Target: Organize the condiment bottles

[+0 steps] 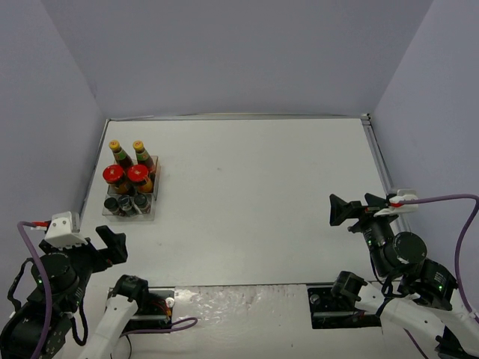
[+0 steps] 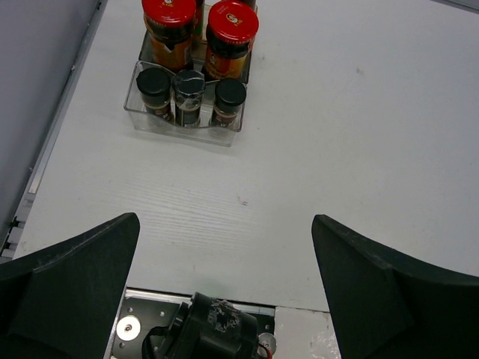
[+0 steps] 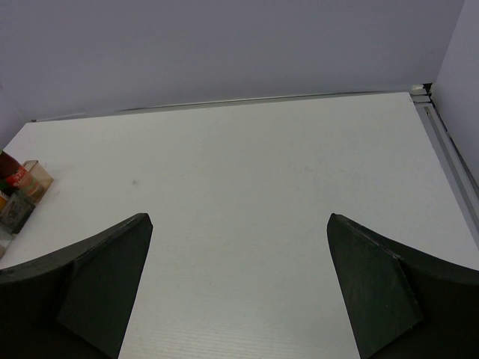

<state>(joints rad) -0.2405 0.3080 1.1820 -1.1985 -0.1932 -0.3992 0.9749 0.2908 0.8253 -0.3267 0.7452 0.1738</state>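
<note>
Left jaws: spread wide, holding nothing, above the near left corner of the desk (image 1: 262,187), apart from the clear rack (image 2: 161,131).
Right jaws: spread wide, empty, over the desk's right side, well apart from the rack.
Condiment bottles (image 1: 129,179): all seven upright in the rack at the desk's left side.
Front row: three black-capped spice jars (image 2: 187,93).
Middle row: two red-lidded jars (image 2: 230,37).
Back row: two yellow-capped sauce bottles (image 1: 140,153).
</note>
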